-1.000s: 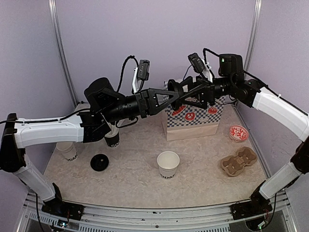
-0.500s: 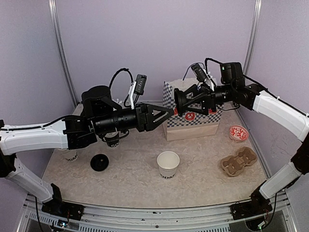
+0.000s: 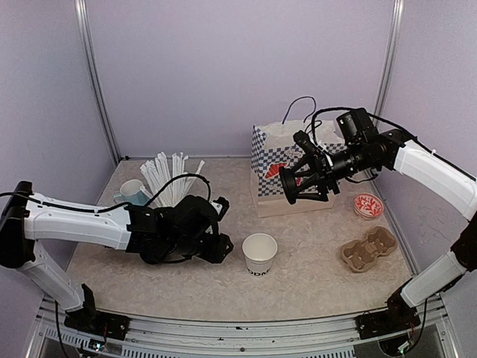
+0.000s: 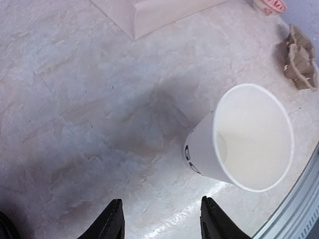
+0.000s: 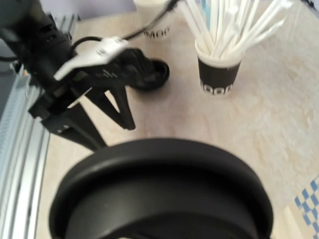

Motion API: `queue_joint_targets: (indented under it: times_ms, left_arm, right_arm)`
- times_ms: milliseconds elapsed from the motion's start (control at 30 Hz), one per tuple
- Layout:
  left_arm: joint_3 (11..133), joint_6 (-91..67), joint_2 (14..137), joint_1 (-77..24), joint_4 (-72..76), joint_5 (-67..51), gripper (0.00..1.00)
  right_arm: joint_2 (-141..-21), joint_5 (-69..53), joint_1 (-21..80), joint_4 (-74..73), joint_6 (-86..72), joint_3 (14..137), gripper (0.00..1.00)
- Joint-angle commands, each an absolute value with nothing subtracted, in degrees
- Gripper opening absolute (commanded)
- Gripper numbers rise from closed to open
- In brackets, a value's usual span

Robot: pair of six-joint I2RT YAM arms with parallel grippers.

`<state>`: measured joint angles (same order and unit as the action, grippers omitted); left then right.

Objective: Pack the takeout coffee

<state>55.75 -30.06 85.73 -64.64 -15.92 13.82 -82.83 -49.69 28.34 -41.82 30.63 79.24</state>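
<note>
An open white paper cup [image 3: 259,253] with black lettering stands lidless at the table's middle; it also shows in the left wrist view [image 4: 239,144]. My left gripper [image 3: 222,250] is low over the table just left of it, open and empty, with both fingertips [image 4: 115,219] short of the cup. My right gripper [image 3: 298,183] hangs in front of the bag, shut on a round black lid [image 3: 288,184] that fills the right wrist view [image 5: 164,184]. A second white cup [image 5: 155,27] and a second black lid [image 5: 154,73] lie behind my left arm.
A blue-checked paper bag [image 3: 298,153] stands at the back right. A cardboard cup carrier [image 3: 368,250] and a red-and-white round piece [image 3: 367,205] lie at the right. A black cup of white straws [image 5: 218,74] and a light-blue mug [image 3: 133,192] stand at the back left.
My left arm has swung down from mid-air near the bag to the table beside the open cup. My right gripper has moved down with the lid.
</note>
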Motion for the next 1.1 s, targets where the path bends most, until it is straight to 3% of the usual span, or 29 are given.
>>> queue_joint_targets:
  times_ms: [0, 367, 833, 1067]
  left_arm:
    - [57.1, -32.0, 91.4, -63.9, -17.2, 16.3, 0.51]
    - [58.5, -28.0, 98.6, -58.8, -6.7, 10.4, 0.49]
    - [64.0, -28.0, 107.3, -63.4, -2.8, 2.7, 0.48]
    - [63.0, -30.4, 106.3, -63.0, -6.8, 9.1, 0.50]
  right_arm:
    - [-82.0, -44.1, 30.0, -46.5, 36.2, 80.7, 0.77]
    - [-85.1, -34.9, 35.7, -51.0, 40.4, 82.1, 0.77]
    - [-87.6, -31.8, 39.8, -55.7, 43.8, 81.0, 0.77]
    - [-88.5, -26.1, 43.4, -57.7, 45.3, 79.5, 0.77]
